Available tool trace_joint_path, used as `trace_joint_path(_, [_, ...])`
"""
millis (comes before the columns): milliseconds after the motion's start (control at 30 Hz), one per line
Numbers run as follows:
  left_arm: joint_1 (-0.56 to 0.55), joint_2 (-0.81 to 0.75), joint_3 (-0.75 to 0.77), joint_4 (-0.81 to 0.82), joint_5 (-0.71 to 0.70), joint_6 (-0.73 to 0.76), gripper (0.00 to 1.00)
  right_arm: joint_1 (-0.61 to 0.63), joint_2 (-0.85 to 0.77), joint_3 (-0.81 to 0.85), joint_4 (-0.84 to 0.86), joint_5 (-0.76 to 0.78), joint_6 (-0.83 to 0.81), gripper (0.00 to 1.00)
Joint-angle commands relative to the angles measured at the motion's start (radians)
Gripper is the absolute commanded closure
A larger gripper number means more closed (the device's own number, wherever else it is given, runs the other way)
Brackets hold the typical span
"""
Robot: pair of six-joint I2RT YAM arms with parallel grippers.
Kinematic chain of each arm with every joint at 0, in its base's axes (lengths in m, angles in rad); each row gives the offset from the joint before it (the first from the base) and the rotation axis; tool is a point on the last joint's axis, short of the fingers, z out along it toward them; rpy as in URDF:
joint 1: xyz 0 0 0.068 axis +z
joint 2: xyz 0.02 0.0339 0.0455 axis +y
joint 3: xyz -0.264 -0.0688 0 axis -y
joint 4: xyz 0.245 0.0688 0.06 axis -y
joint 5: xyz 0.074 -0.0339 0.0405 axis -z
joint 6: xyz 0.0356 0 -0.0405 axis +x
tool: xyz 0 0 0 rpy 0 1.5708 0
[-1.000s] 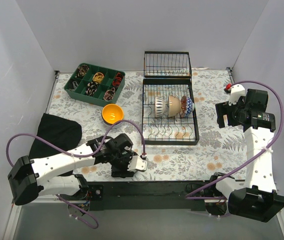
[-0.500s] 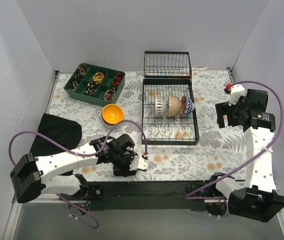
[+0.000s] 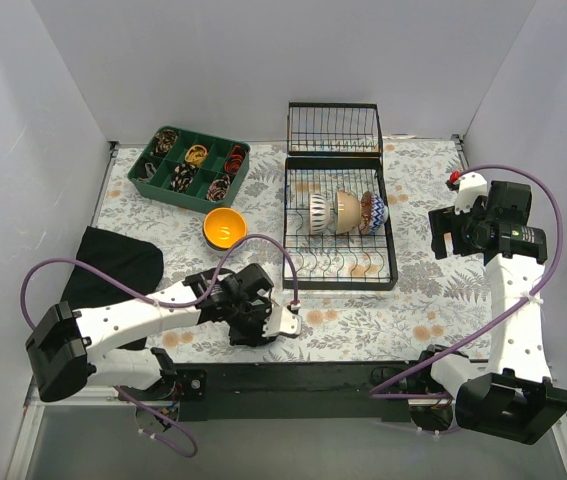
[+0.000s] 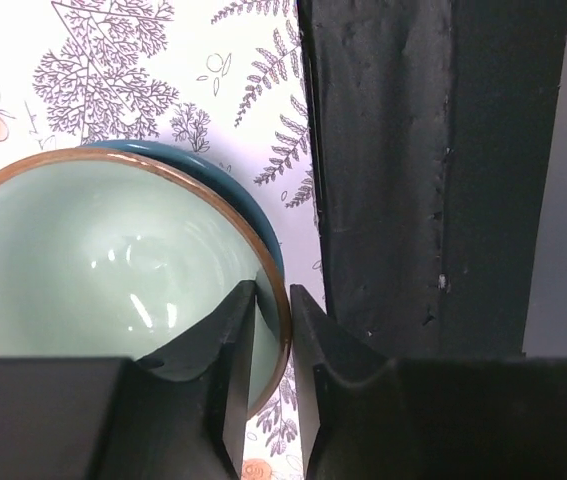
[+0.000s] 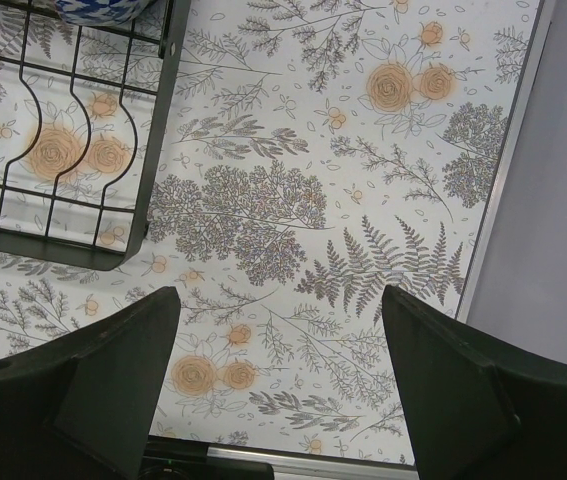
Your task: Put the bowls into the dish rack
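Mint-green bowl (image 4: 103, 260), its rim clamped in the left pincer (image 4: 273, 300), one finger inside, one outside.

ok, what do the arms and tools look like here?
Left arm and right arm: white links, black joints and bases, a purple cable looping along each. Left tool and right tool: black, two wedge-shaped fingers. Red cap by the right wrist.

High overview and close, downward right-wrist view share dish rack (image 3: 341, 286).
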Motion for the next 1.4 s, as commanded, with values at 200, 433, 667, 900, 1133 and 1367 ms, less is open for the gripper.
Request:
trace_joint_path(200, [-0.002,-0.083,0.107,-0.095,-0.031,-0.036,1.00,-0.002,0.008,0.024,0.030,-0.008,0.022,0.10])
trace_joint_path(433, [0.003,-0.100,0.173,-0.146,-0.060,-0.039,1.00,-0.002,0.019,0.044,0.030,-0.002,0.030,0.10])
trace_joint_path(667, [0.079,-0.001,0.357,-0.060,-0.117,-0.074,1.00,0.000,0.036,0.064,0.022,0.010,0.034,0.10])
trace_joint_path(900, [0.424,0.303,0.687,0.151,0.162,-0.379,1.00,-0.002,0.070,0.104,0.015,0.021,0.031,0.11])
trace_joint_path(1133, [0.520,0.458,0.758,0.461,0.335,-0.709,1.00,-0.002,0.090,0.141,-0.013,0.047,0.022,0.11])
trace_joint_path(1367, [0.561,0.538,0.727,0.667,0.390,-0.971,1.00,-0.002,0.084,0.132,-0.028,0.084,0.013,0.11])
